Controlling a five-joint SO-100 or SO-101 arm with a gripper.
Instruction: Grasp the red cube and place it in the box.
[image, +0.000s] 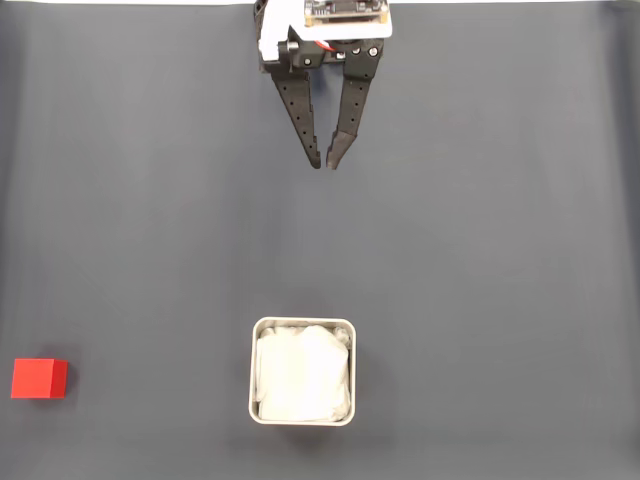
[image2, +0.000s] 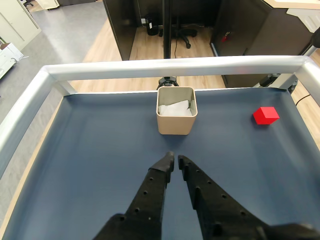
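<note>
We're watching the gripper (image: 326, 163) hanging near the top of the fixed view, fingers nearly touching, clenched on nothing. The box (image: 302, 325) is sitting straight ahead, the red cube (image: 39, 379) well off to the left. If the jaws aren't opening early, they're risking shoving the cube away.

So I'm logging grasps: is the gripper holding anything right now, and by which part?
Nothing is held. The gripper has its fingers nearly together and empty; the red cube lies apart on the mat.
</note>
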